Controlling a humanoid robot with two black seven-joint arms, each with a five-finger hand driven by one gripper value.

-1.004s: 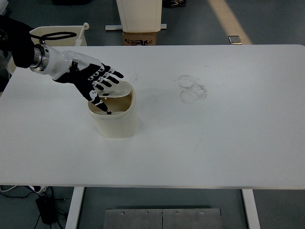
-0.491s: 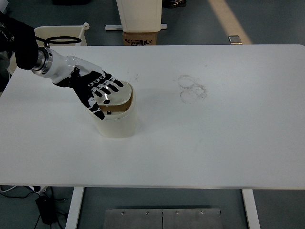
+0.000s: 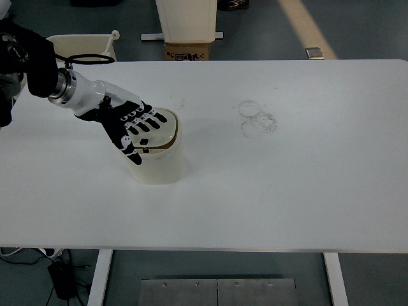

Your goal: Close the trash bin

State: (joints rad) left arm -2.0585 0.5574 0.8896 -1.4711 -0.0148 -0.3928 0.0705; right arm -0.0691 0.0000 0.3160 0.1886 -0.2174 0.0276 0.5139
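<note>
Cream bin (image 3: 156,162) stands on the left part of the white table (image 3: 287,185). Left hand (image 3: 131,124) lies flat on its lid (image 3: 162,131), fingers spread, gripping nothing.

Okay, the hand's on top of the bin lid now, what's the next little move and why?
Probably press down a little more, then lift off. The left hand lies flat with fingers spread on the lid of the trash bin, and the lid looks nearly level, with a thin dark gap showing along its near edge.
</note>
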